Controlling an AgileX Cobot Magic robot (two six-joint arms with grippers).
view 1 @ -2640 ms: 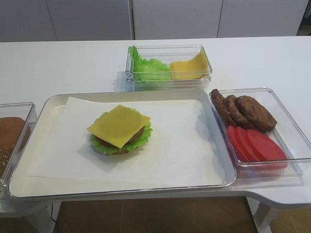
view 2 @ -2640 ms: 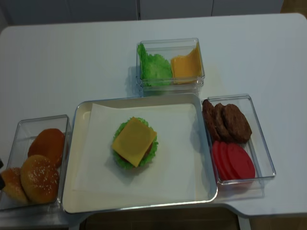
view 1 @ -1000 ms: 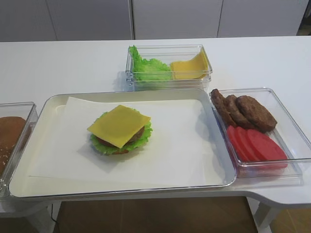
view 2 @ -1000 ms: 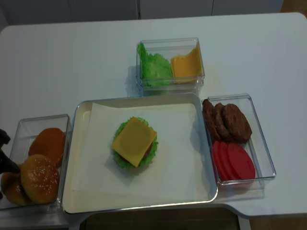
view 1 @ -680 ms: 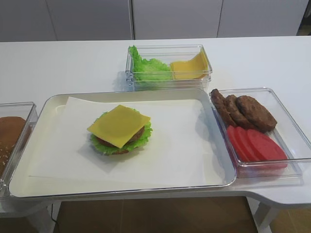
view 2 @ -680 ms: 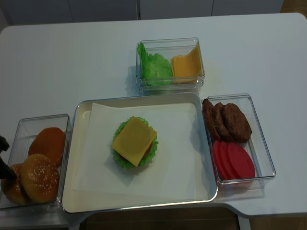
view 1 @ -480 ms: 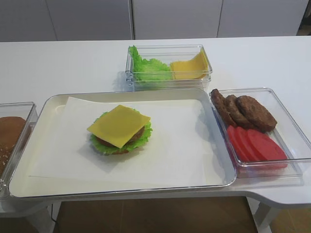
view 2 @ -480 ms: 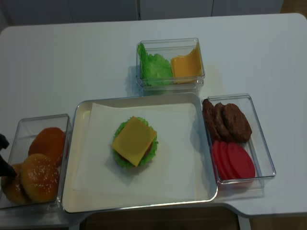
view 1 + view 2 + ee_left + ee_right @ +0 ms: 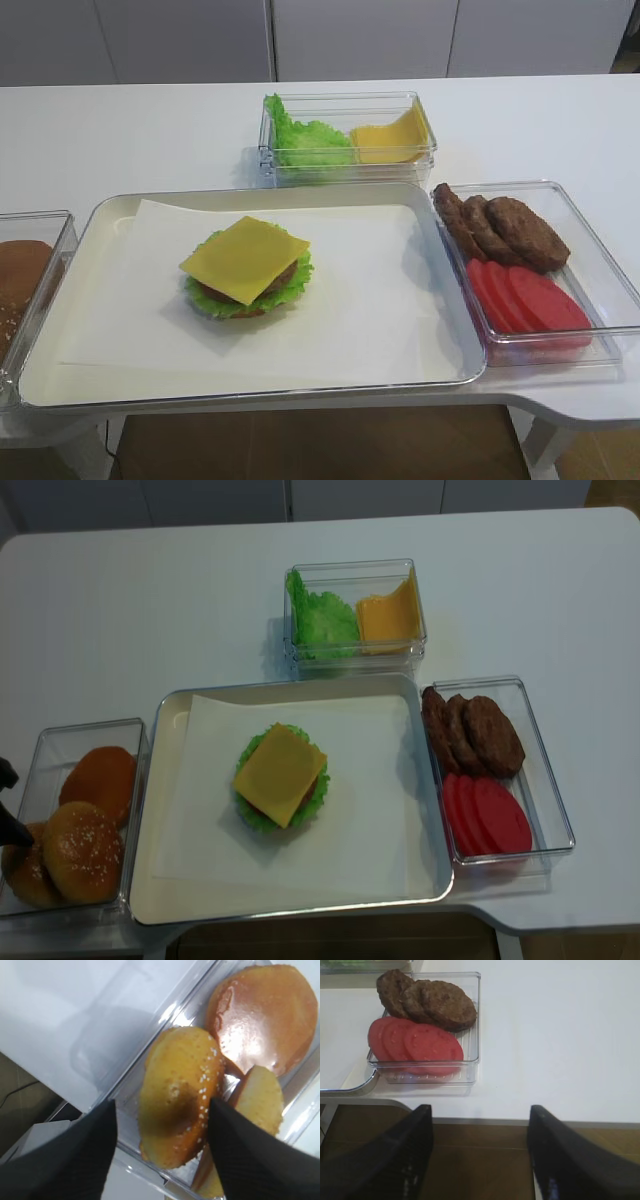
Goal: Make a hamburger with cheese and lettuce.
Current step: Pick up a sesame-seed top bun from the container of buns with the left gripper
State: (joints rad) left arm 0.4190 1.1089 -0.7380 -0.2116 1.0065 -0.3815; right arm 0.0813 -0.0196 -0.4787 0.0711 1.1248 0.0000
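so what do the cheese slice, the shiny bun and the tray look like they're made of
Cheese: probably matte plastic or foam, since it lies stiff and flat with sharp corners. Shiny bun: likely glossy moulded plastic, given its hard highlights. Tray: seems brushed metal, its rim silvery and reflective.

The bun box (image 9: 30, 300) is cut off at the frame's left edge — left gripper's fingers (image 9: 10, 830) barely show.

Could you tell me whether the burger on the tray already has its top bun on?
Not yet. The hamburger ends at the cheese; the sesame bun sits in its container.
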